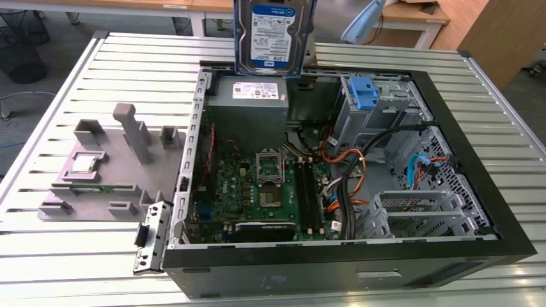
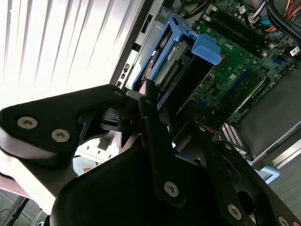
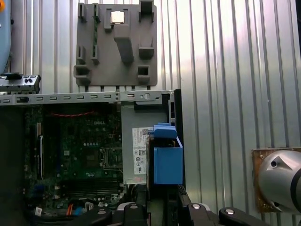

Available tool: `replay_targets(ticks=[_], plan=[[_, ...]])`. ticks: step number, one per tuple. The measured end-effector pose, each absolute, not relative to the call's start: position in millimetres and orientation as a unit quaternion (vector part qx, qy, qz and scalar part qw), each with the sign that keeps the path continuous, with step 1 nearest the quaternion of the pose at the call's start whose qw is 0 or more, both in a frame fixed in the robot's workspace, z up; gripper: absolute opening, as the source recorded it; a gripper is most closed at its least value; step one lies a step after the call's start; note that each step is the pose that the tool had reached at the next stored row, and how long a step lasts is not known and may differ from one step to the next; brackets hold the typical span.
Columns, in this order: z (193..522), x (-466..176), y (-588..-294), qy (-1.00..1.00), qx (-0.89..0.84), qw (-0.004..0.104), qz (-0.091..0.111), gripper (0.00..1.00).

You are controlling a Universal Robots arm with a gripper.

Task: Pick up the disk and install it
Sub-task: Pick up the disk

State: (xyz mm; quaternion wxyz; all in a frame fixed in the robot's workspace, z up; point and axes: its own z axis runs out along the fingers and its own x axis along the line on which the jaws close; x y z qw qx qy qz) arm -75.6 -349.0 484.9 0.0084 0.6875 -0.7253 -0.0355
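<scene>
Clenched black jaws on the flat silver hard disk in its blue plastic carrier, held it upright, high above the grey power supply box at the rim of the open black computer case, seemingly to clear cables.

Work surface: pale ribbed metal table w/ parallel slats.

Two items rest directly on it:

1. Black rectangular metal PC tower case, laid on its side w/ open face up, toward the exterior view's right.
2. Grey moulded plastic fixture plate w/ upright posts, toward the exterior view's left. It sits just beside the case, approx. parallel to the case wall, w/ a narrow gap between.

Both sit flat on the slats.
</scene>
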Motion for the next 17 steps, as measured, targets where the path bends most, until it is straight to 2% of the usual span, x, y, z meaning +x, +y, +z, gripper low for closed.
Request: replay_targets(ticks=[17], plan=[[483.9, -53.4, -349.0, -0.725, 0.688, 0.008, -0.036, 0.35]])
